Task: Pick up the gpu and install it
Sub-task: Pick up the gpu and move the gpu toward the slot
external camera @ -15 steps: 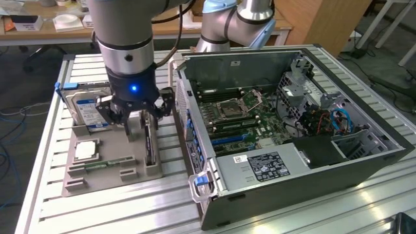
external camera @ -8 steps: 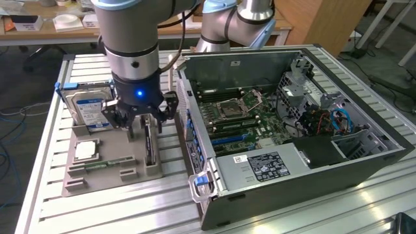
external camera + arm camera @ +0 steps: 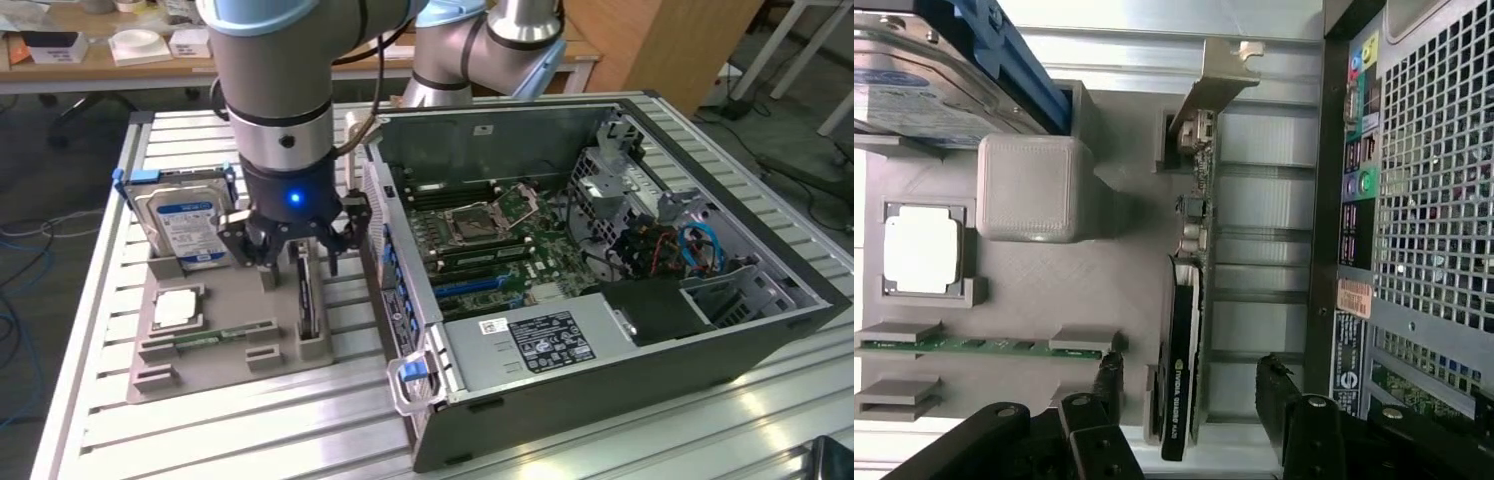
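From my station I see the tool wide open and empty, hanging low over the grey parts tray on the slatted aluminium counter. The gpu stands on its edge in a slot of that tray, on the side nearest the open computer case.

Through the wrist camera the tool has one black finger on each side of the gpu – there is a clear gap on both sides, so nothing is gripped. The card's black cooler faces one finger, and its silver bracket sits at the end away from the fingers.

Other parts share the tray:
- a hard drive with a blue-and-white label, upright at the far end (blue rails on its sides)
- a processor lying flat in its pocket
- a slim green memory stick just beside it

The case lies on its side just beside the tray, at the exterior view's right – lid off, motherboard showing.
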